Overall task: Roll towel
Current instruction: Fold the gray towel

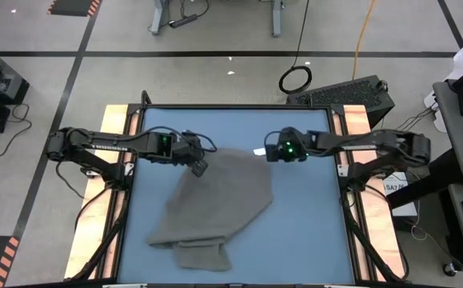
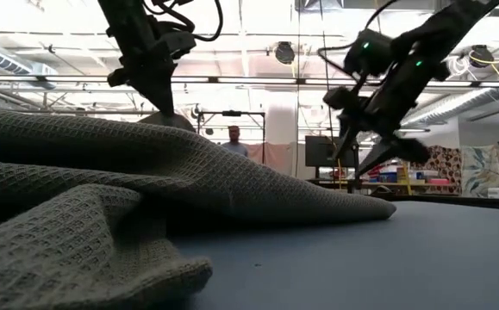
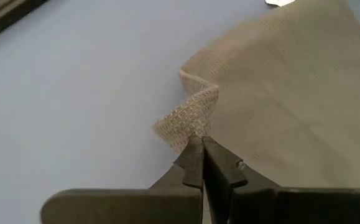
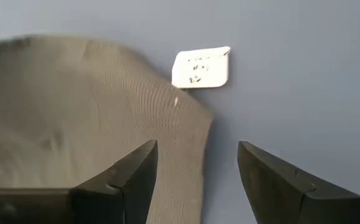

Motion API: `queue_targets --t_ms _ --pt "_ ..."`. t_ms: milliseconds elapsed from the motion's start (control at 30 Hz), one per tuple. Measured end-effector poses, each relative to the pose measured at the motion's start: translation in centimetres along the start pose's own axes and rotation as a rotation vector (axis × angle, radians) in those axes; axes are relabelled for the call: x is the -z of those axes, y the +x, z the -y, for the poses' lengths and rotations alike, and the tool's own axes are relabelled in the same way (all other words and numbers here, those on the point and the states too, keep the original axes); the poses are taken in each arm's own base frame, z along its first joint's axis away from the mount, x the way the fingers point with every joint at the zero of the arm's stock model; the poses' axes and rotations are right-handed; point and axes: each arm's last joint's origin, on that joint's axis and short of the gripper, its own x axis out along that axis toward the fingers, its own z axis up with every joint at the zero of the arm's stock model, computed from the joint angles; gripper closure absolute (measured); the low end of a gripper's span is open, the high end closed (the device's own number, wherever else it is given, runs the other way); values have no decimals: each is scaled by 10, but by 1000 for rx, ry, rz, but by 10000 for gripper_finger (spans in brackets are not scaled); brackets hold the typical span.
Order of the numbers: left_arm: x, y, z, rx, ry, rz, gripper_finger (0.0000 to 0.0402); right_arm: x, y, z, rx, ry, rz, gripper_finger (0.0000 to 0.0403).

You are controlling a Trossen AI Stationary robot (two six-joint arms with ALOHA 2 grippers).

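Note:
The grey towel (image 1: 215, 204) lies rumpled on the middle of the blue table (image 1: 311, 232), its near end folded over on itself. My left gripper (image 1: 199, 167) is shut on the towel's far left corner and holds it raised; in the low view the cloth peaks under it (image 2: 167, 116). My right gripper (image 4: 198, 165) hangs open above the far right corner and touches nothing. The towel's edge (image 4: 195, 134) runs below the gap between its fingers, and the small white tag (image 4: 201, 67) lies on the table just beyond. My left gripper pinches the towel's bunched far left corner (image 3: 189, 124) between its two fingertips. The fingers slant down from the table's left side. The corner is lifted off the table and the cloth slopes away from it, slack, with the rest lying on the tabletop.
Bare blue tabletop lies right of the towel (image 1: 311, 200) and along the far edge (image 1: 231, 120). Wooden rails (image 1: 115, 120) border both sides of the table. A person (image 2: 234, 142) stands far off in the room behind.

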Motion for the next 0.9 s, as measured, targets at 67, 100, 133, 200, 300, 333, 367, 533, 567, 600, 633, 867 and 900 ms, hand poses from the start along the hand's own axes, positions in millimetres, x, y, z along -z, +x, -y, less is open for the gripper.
queue_targets --t_ms 67,100,133,200,300,333,367,533,567,600,633,867,900 --pt "0 0 0 6 0 -8 393 -1 12 -2 -28 -17 -21 190" --pt "0 0 0 7 0 -10 392 -1 17 -1 -27 -20 -33 190" --pt "1 0 0 9 1 -15 392 0 23 0 -21 -21 -47 190" --pt "1 0 0 18 2 -27 392 1 33 2 -6 -26 -65 190" --pt "1 0 0 27 1 -35 391 2 45 4 -11 -57 -90 194" --pt "2 0 0 29 1 -38 391 2 48 4 -18 -67 -99 198" --pt "2 0 0 31 1 -40 391 2 51 4 -28 -75 -108 203" --pt "4 0 -1 16 9 -65 390 1 54 -2 -104 -107 -111 279" --pt "4 0 -2 11 12 -71 390 1 53 -3 -116 -120 -111 303" --pt "5 0 -2 7 14 -75 390 1 52 -4 -131 -140 -118 330" --pt "5 0 -3 2 16 -79 390 0 51 -5 -160 -157 -127 359" --pt "-1 -2 -6 -6 -49 -69 389 -2 30 -20 -386 -183 -275 397" --pt "-5 -3 -7 -10 -69 -54 389 -2 23 -27 -438 -188 -280 400"
